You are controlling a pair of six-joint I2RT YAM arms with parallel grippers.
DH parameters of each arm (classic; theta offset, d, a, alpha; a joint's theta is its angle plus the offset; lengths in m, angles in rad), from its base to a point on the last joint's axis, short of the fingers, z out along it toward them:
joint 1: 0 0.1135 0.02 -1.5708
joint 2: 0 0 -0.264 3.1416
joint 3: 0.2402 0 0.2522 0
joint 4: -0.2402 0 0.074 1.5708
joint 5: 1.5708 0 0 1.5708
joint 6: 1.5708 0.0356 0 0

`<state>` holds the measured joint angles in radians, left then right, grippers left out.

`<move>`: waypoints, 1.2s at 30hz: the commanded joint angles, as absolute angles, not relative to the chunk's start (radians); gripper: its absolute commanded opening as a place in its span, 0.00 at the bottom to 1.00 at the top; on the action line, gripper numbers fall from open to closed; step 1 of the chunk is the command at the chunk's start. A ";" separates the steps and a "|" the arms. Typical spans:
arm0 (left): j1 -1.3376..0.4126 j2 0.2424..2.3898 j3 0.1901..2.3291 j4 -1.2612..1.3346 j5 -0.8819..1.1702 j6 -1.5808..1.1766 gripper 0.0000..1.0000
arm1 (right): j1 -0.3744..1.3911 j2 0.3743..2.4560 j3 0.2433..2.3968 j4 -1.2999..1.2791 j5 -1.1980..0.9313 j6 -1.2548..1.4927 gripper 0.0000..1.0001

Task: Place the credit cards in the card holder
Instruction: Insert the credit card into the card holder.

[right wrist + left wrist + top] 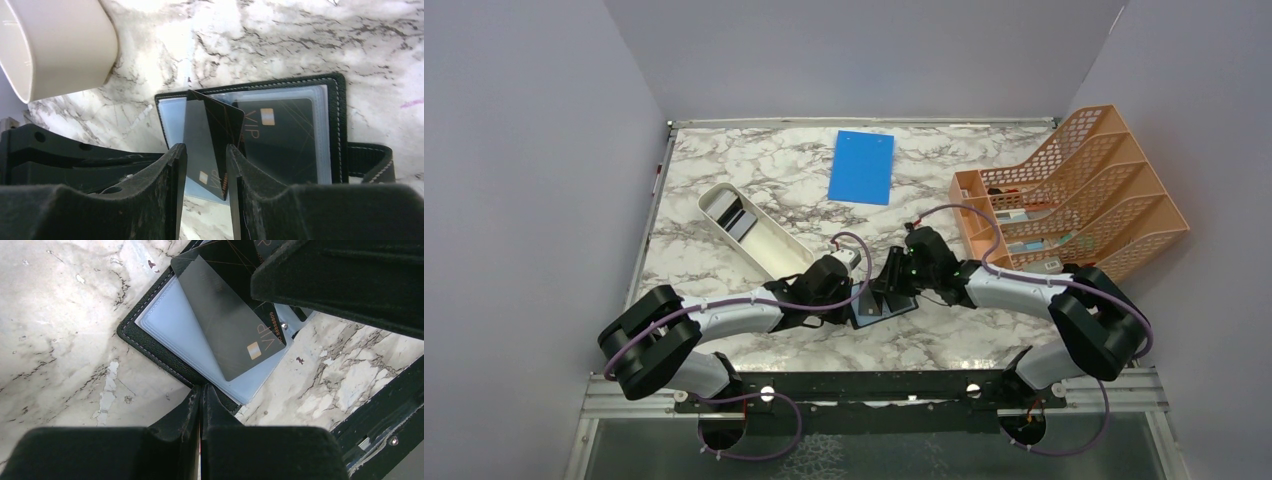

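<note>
Bright even light, blurred foregrounds.

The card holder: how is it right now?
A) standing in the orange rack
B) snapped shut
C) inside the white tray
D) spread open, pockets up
D: the card holder lies spread open on the table, its clear pockets facing up.
</note>
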<state>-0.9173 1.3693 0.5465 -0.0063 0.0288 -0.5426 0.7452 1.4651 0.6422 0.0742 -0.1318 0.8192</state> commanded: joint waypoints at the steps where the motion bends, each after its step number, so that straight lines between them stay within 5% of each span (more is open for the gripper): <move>1: -0.923 1.376 0.551 0.018 0.025 -0.549 0.05 | 0.751 1.486 0.624 0.037 -0.094 0.853 0.40; 12: -0.926 1.393 0.554 0.026 0.022 -0.546 0.05 | 0.781 1.535 0.608 0.093 -0.118 0.895 0.39; 22: -0.924 1.397 0.553 0.024 0.018 -0.541 0.05 | 0.781 1.494 0.549 0.192 -0.120 0.868 0.01; 36: -0.925 1.410 0.559 0.000 -0.017 -0.529 0.05 | 0.744 1.485 0.611 0.014 -0.168 0.659 0.01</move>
